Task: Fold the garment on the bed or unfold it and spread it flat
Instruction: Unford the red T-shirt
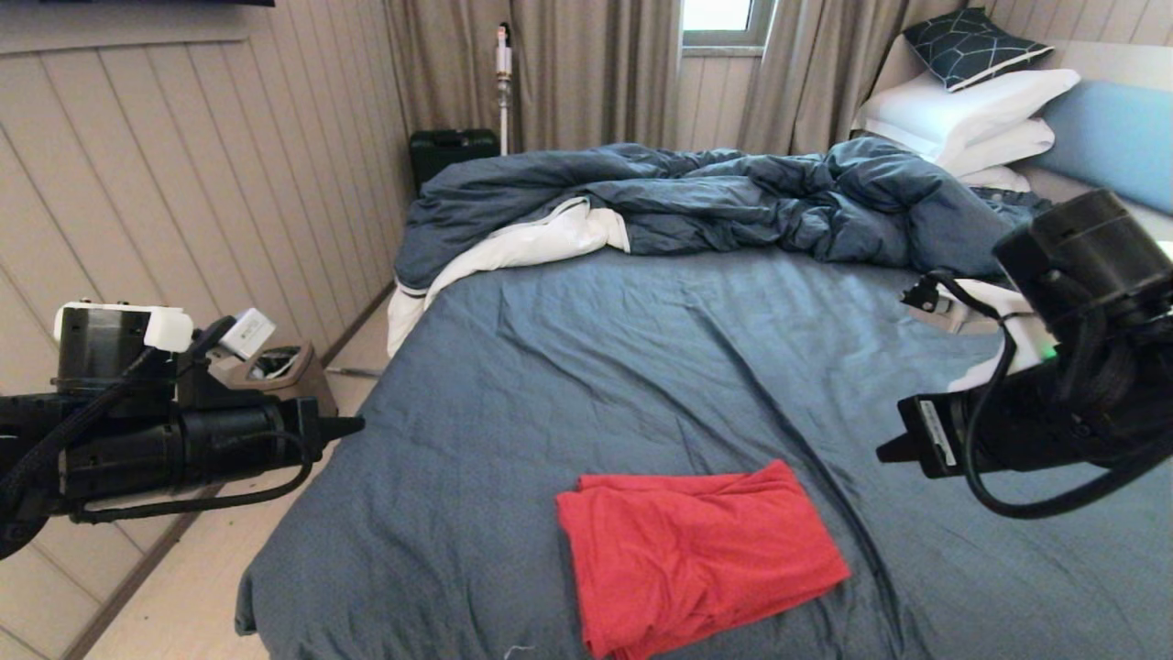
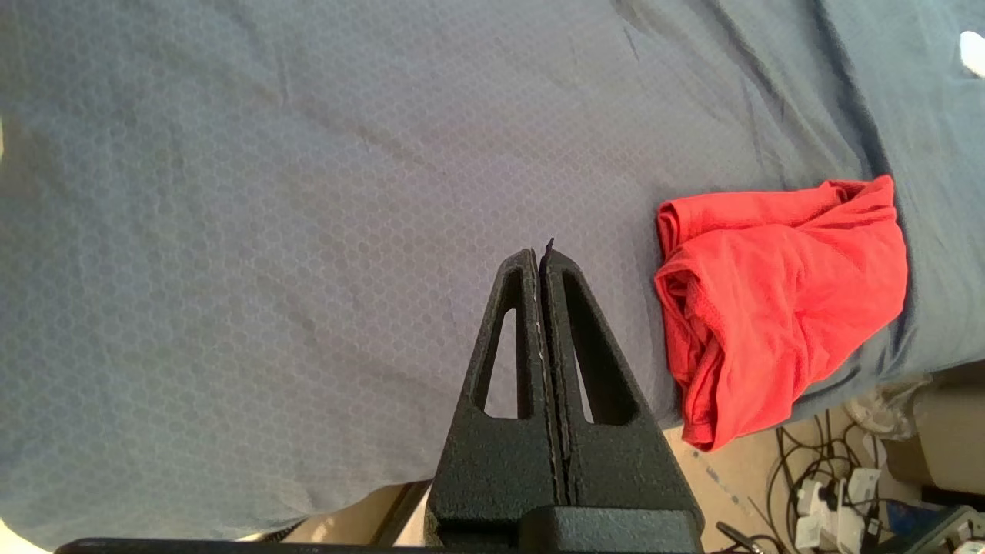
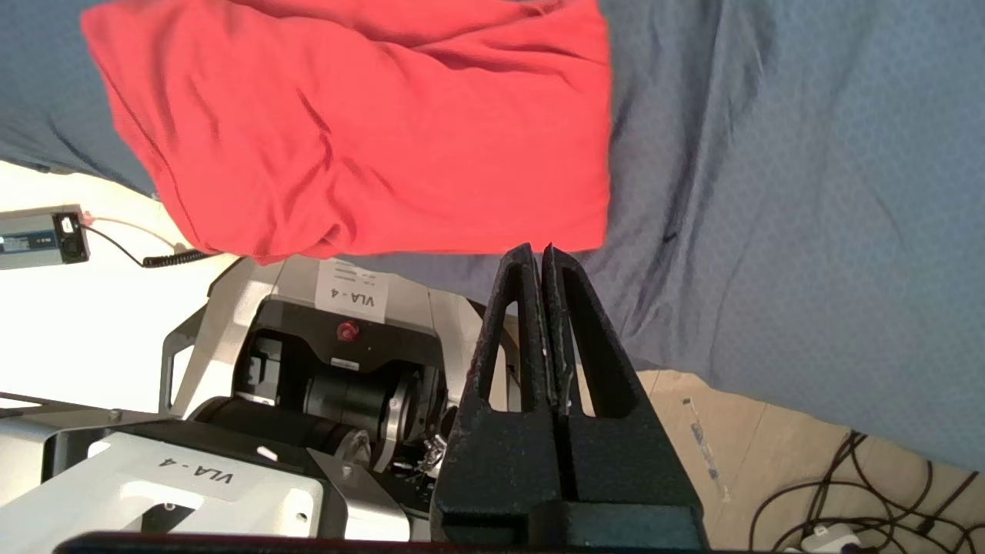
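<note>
The red garment [image 1: 696,555] lies folded into a rough rectangle near the front edge of the bed [image 1: 641,367], its print hidden. Both wrist views also catch the garment [image 2: 777,300] [image 3: 369,131], slightly overhanging the bed's edge. My left gripper [image 1: 357,425] hovers off the bed's left side, well left of the garment, shut and holding nothing [image 2: 541,254]. My right gripper [image 1: 882,451] hangs above the sheet to the right of the garment, also shut and holding nothing [image 3: 536,250].
A rumpled dark blue duvet [image 1: 696,202] with white lining lies across the far half of the bed, with white pillows [image 1: 971,115] at the back right. Left of the bed a small bin [image 1: 275,367] stands on the floor. Cables [image 2: 839,477] lie on the floor by the bed's front.
</note>
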You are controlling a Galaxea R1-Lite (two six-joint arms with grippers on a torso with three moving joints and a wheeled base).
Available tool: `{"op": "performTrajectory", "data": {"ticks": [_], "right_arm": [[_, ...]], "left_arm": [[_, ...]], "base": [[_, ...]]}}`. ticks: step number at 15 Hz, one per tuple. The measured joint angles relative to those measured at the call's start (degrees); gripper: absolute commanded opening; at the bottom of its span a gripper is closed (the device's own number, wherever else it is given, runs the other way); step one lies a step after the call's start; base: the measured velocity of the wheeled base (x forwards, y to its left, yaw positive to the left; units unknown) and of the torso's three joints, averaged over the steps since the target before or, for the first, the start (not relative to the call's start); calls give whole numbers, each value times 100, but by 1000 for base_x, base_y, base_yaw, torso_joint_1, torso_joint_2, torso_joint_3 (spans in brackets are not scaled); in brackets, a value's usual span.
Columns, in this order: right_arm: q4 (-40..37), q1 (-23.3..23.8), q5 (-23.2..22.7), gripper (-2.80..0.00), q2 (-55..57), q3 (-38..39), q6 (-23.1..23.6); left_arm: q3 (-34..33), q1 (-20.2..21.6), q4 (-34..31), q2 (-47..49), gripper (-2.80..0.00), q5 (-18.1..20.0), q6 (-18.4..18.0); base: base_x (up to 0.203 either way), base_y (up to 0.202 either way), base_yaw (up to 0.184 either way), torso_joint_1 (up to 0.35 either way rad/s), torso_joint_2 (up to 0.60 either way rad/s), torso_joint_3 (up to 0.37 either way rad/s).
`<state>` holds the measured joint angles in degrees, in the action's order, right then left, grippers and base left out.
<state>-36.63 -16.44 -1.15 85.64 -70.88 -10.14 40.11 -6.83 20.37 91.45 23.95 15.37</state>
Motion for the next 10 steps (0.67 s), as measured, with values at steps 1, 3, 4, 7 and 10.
{"op": "performTrajectory", "data": {"ticks": [1,3,4,7,10], "right_arm": [[60,11,-2,-280,-24,75,0],[334,11,-4,-280,-18,275,1],[501,8,-1,-280,0,377,6],[618,8,5,-280,-58,593,0],[610,-9,11,-280,-691,880,-2]], "left_arm": [[2,0,-10,9,-280,-4,-2],[-31,-4,-11,50,-280,-17,0],[-84,-2,12,57,-280,-23,0],[-265,10,2,-109,-280,-51,2],[-656,33,-143,-864,-280,-84,-13]], "base": [[0,0,0,0,0,0],[0,0,0,0,0,0],[0,0,0,0,0,0],[0,0,0,0,0,0],[0,0,0,0,0,0]]}}
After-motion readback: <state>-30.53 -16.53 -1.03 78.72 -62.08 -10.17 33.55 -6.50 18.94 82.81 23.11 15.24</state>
